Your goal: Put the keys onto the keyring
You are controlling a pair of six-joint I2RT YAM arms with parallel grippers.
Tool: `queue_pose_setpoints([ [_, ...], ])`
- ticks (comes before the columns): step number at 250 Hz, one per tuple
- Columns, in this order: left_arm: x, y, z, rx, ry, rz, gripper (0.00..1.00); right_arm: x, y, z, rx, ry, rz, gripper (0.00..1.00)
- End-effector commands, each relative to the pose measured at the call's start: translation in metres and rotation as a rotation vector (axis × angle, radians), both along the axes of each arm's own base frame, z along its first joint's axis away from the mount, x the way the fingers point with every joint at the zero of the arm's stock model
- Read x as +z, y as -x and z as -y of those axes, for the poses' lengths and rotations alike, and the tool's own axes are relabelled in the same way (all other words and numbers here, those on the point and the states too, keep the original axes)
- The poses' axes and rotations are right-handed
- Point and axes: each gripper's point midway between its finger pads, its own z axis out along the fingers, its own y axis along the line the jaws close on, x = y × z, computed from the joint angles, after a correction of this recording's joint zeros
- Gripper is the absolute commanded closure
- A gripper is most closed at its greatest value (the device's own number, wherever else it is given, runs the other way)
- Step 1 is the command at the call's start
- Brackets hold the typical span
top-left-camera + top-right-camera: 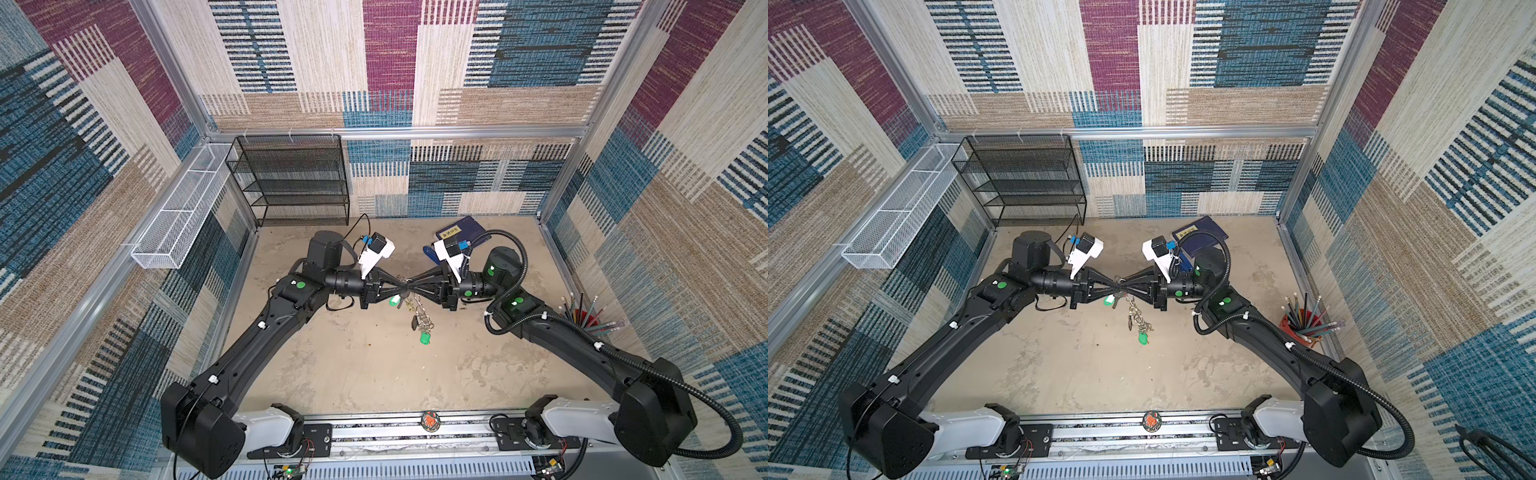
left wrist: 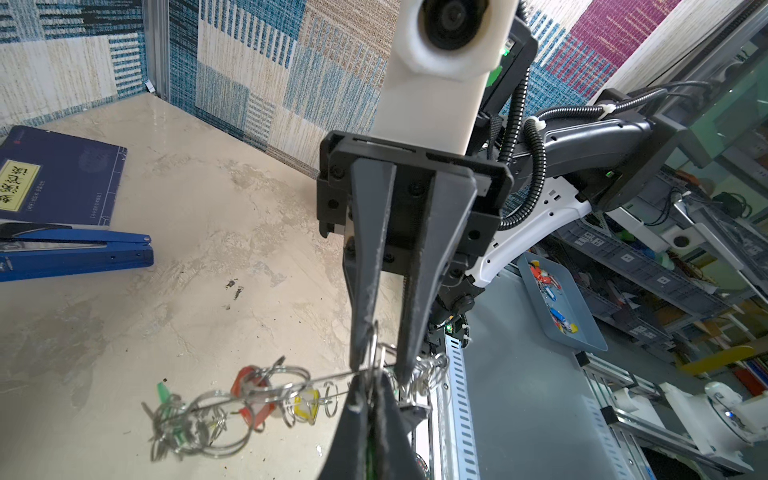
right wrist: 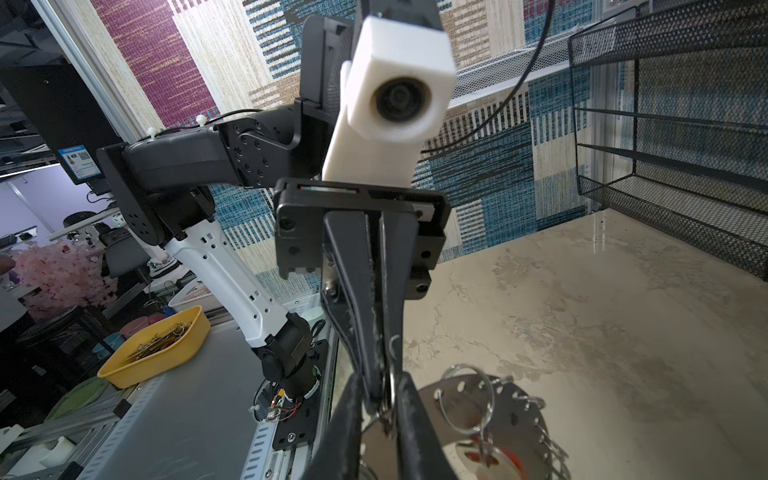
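**Nose to nose at the keyring's rim**

Up off the tabletop (image 1: 365, 374) with the keyring (image 1: 421, 318), hanging down from its top edge in both top views, tags and small rings all round it. Right at that top edge, meeting tip to tip from either side: the left pincer (image 1: 402, 286) and the right pincer (image 1: 414, 286).

Left pincer first: clamped tight, pads pressed together on the keyring's rim, plain to see in the right wrist view. Right pincer, a different story: fingers (image 2: 415, 299) parted, astride the rim, with a split ring (image 2: 374, 343) standing in the gap, close against one finger.

Just under the keyring's held edge, on the left pincer's side: the green-tagged key (image 1: 395, 300), hanging beside the tips. Hard to tell what that key hangs from.

Edge-on in the left wrist view, the keyring as a thin line running straight into the closed tips. Well apart from the keyring, on its far side: a blue stapler (image 2: 83, 249), flat on the table.
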Motion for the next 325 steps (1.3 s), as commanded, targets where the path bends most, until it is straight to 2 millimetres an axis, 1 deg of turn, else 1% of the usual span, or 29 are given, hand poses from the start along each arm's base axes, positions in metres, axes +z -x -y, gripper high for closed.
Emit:
queue_pose_setpoints([
  [1,0.004,0.002,-0.002,-0.025,-0.018,0.071,1.0,0.007,0.005,-0.001,0.031,-0.013,0.018,0.78],
  [15,0.005,0.001,-0.002,-0.025,-0.024,0.077,1.0,0.007,0.005,0.0,0.033,-0.012,0.013,0.77],
  [32,0.004,0.001,-0.002,-0.027,-0.038,0.081,1.0,0.007,0.004,0.001,0.03,-0.012,0.01,0.71],
  [74,0.005,0.002,-0.003,-0.038,-0.062,0.093,1.0,0.013,0.0,0.011,0.013,-0.027,0.003,0.61],
  [105,0.006,0.003,-0.004,-0.046,-0.074,0.104,1.0,0.016,-0.006,0.021,-0.016,-0.033,0.004,0.52],
  [120,0.007,0.004,-0.004,-0.056,-0.08,0.105,1.0,0.015,-0.008,0.021,-0.025,-0.021,0.007,0.48],
  [143,0.007,0.006,-0.005,-0.066,-0.096,0.107,1.0,0.014,-0.012,0.02,-0.03,0.005,0.014,0.46],
  [185,0.009,0.009,-0.006,-0.09,-0.117,0.113,1.0,0.014,-0.012,0.014,-0.001,0.033,0.026,0.45],
  [217,0.011,0.007,-0.005,-0.102,-0.129,0.113,1.0,0.01,-0.009,0.002,0.035,0.065,0.031,0.48],
  [250,0.012,0.004,-0.004,-0.109,-0.135,0.114,1.0,0.006,-0.005,-0.005,0.067,0.08,0.026,0.55],
  [259,0.012,0.004,-0.004,-0.111,-0.136,0.116,1.0,0.005,-0.004,-0.005,0.072,0.08,0.027,0.59],
  [287,0.011,0.003,-0.003,-0.114,-0.144,0.115,1.0,0.006,-0.002,-0.005,0.079,0.079,0.03,0.76],
  [325,0.009,0.002,-0.003,-0.119,-0.145,0.114,1.0,0.005,-0.001,-0.006,0.082,0.079,0.029,0.87],
])
